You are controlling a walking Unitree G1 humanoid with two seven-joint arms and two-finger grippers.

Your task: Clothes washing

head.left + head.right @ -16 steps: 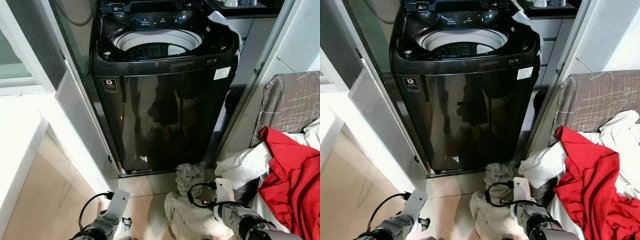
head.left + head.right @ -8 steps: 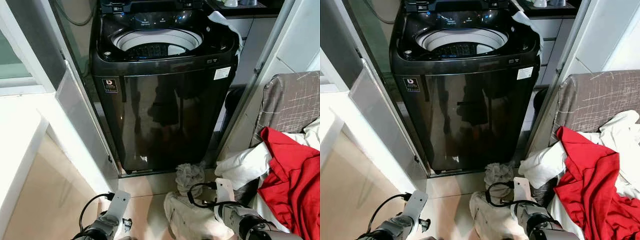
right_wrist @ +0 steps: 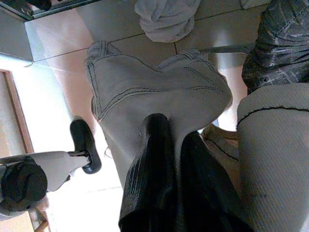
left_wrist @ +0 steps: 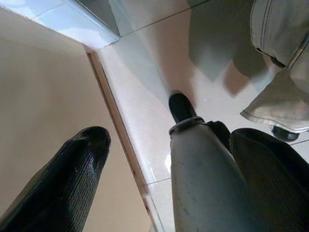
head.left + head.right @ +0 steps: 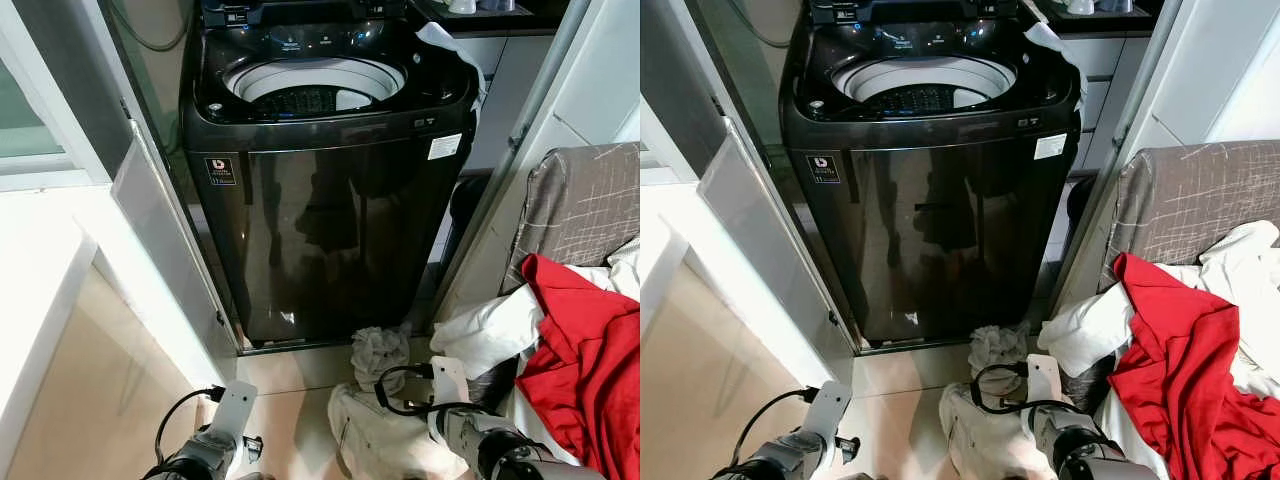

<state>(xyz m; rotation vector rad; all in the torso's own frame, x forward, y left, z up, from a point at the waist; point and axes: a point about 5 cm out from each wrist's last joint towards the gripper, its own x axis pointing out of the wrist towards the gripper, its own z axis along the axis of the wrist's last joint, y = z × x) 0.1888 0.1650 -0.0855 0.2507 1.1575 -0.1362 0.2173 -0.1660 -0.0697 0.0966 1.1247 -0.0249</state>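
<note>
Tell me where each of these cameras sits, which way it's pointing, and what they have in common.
Left eye, right eye: head stereo pair, looking forward and down at the open washing machine; both forearms show.
Left wrist: on the left arm, facing the floor tiles along the open left gripper; a robot foot shows.
Right wrist: on the right arm, along the right gripper, shut on the beige trousers.
Shared: the trousers appear in all views.

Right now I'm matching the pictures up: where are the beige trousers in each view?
Left eye: beige trousers, bottom centre.
Right eye: bottom centre.
Left wrist: over the tiles, at.
Right wrist: pinched at right gripper tips.
Landmark: crumpled grey rag just beyond them.
</note>
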